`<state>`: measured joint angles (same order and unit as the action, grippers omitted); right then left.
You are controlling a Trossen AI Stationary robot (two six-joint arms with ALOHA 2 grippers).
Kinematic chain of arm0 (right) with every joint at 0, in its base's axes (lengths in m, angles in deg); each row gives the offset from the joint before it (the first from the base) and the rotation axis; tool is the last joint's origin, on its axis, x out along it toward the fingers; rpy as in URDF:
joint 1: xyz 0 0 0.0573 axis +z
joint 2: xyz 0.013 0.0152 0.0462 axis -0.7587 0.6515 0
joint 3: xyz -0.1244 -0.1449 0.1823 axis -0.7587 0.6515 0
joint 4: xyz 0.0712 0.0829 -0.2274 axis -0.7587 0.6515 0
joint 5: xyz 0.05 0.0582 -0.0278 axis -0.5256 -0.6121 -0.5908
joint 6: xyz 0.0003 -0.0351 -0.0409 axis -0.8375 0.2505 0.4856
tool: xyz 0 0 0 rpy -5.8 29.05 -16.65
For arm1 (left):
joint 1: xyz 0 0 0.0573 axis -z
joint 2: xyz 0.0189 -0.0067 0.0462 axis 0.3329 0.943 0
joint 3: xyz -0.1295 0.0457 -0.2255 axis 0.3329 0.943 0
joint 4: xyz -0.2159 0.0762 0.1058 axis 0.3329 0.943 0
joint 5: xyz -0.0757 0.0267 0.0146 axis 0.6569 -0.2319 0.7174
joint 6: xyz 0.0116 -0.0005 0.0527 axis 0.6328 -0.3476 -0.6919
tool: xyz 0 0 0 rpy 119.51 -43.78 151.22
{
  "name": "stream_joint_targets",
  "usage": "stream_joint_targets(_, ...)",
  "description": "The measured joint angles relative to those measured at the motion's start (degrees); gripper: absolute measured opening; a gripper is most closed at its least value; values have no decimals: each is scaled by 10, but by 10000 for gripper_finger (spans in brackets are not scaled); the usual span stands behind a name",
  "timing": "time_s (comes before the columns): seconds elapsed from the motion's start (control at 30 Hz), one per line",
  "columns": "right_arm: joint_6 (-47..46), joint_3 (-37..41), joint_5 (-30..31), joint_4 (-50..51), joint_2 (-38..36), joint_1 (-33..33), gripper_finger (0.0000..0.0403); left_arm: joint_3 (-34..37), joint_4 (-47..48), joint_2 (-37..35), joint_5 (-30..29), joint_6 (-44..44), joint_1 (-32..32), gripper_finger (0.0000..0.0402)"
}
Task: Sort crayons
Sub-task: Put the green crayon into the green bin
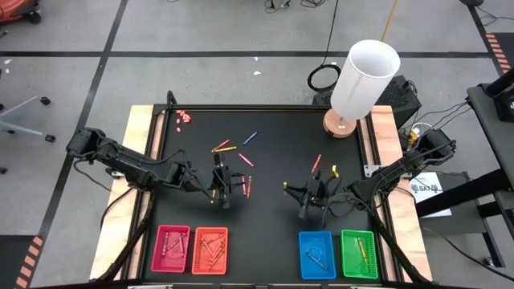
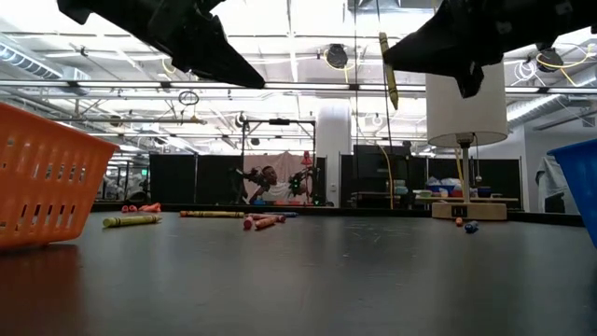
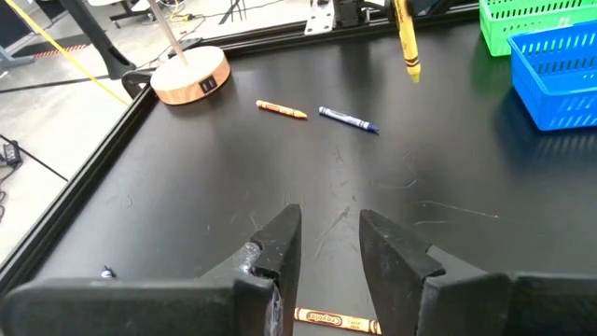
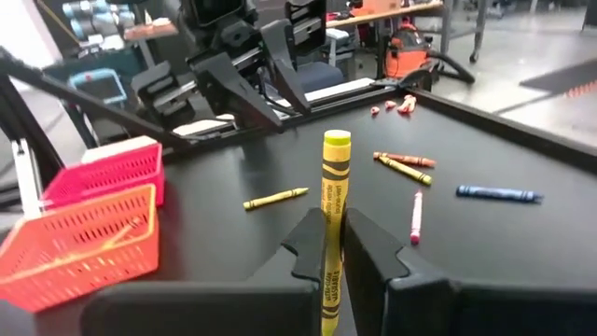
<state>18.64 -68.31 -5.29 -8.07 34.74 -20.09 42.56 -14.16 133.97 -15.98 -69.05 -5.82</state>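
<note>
My right gripper (image 4: 334, 245) is shut on a yellow crayon (image 4: 335, 187), well above the table at the centre right (image 1: 293, 191). The crayon also shows in the low view (image 2: 387, 70) and in the left wrist view (image 3: 407, 39). My left gripper (image 3: 328, 238) is open and empty above the table's centre left (image 1: 229, 186), with a yellow-orange crayon (image 3: 336, 320) lying on the table under it. Loose crayons lie flat on the black table: orange and red ones (image 1: 223, 147), a blue one (image 1: 250, 138), a pink one (image 1: 245, 159) and a red one (image 1: 316, 163). My right gripper pinches the yellow crayon between its two fingers, on the paper wrapper in its upper half. The fingers lie across the crayon. The crayon stands nearly upright, its flat end (image 4: 337, 138) above the fingers, and it is lifted clear of the table.
Four trays stand along the near edge: pink (image 1: 171, 247), orange (image 1: 210, 250), blue (image 1: 316, 254) and green (image 1: 359, 254), with crayons in them. A white lamp on a wooden base (image 1: 363, 80) stands at the far right. Small pink bits (image 1: 184, 118) lie at the far left.
</note>
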Motion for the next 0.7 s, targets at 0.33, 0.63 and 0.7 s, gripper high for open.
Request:
stream_joint_targets(0.33,-32,0,-1,-6,-1,0,11,0,0,0,0,0,0,109)
stream_joint_targets(0.63,-13,-5,-75,15,-88,2,11,0,0,0,0,0,0,109)
stream_joint_targets(0.7,-20,-22,-75,76,-110,5,11,0,0,0,0,0,0,109)
